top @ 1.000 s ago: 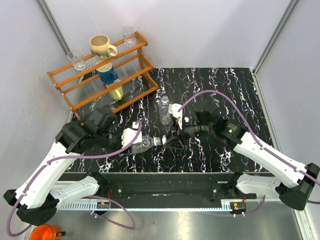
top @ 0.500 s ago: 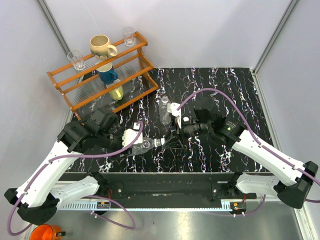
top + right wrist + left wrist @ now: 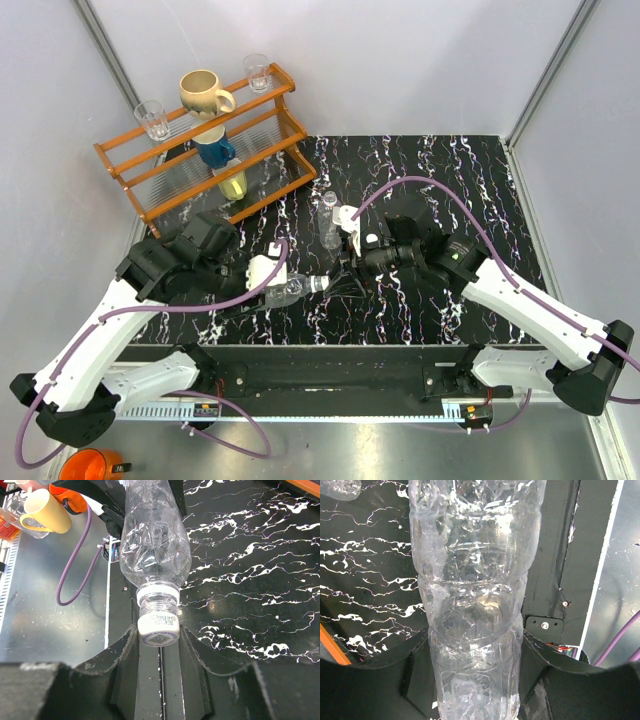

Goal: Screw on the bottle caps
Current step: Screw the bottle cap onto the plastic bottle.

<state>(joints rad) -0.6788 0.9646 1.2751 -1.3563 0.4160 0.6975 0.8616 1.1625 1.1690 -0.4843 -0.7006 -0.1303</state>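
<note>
Now, mid-screwing, left gripper (image 3: 475,672) clamps the bottle (image 3: 470,570), right gripper (image 3: 159,641) at three o'clock pinches its cap (image 3: 158,626); a straight, aligned twist seems next.

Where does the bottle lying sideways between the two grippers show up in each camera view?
Top external: the held bottle lies sideways, just left of the frame's centre.
Left wrist: its ribbed body fills the middle, top to bottom.
Right wrist: upper centre, neck toward the camera, white cap on it.
Shared landmark: the black marbled tabletop.
</note>
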